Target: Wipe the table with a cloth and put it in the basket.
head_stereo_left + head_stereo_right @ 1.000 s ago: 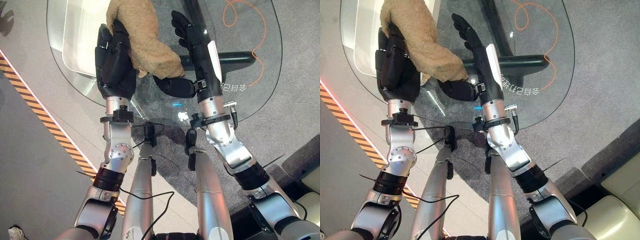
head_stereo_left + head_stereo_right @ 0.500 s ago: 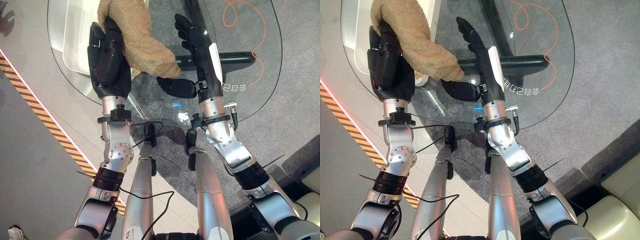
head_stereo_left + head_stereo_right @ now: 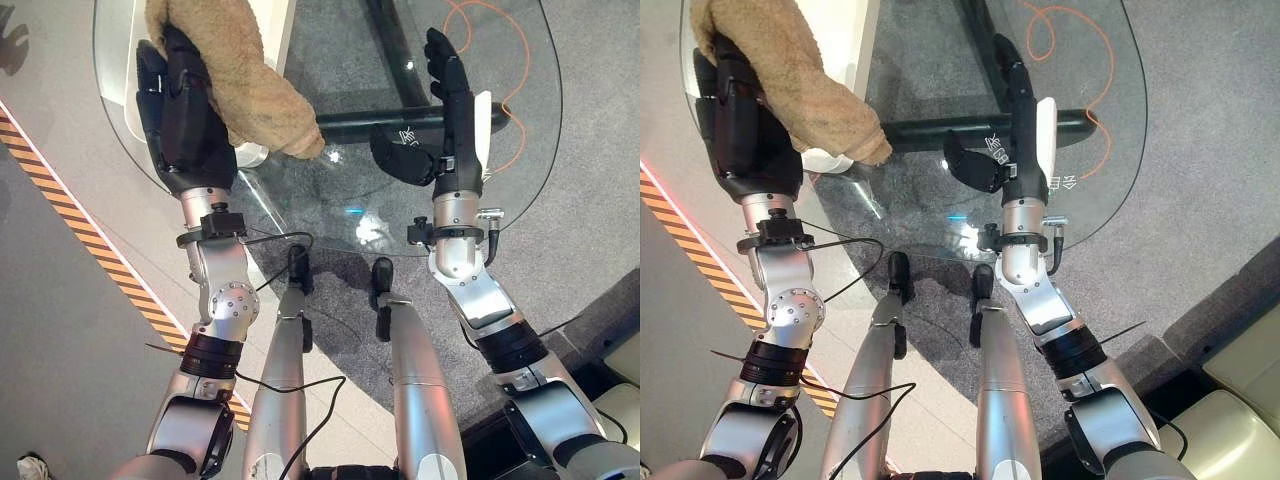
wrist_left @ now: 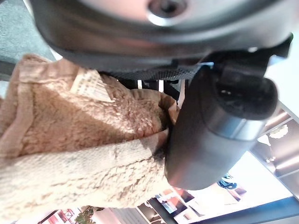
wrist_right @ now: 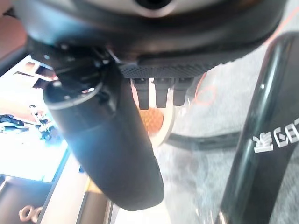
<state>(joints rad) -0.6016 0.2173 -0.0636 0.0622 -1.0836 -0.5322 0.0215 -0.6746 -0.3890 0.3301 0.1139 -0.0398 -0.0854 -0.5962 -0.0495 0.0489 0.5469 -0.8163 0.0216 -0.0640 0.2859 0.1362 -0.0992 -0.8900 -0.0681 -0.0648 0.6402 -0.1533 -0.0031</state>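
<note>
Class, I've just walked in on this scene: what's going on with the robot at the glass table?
The robot's left hand is shut on a fluffy tan terry cloth, holding it over the left side of the round clear glass table. One end of the cloth trails toward the table's middle. The right hand is over the right side of the glass with its fingers straight, holding nothing. An orange cable lies on the grey carpet beneath the glass.

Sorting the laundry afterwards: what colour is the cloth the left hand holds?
Tan, a light brown fleece: the cloth in the left hand; left eye view shows it best.
</note>
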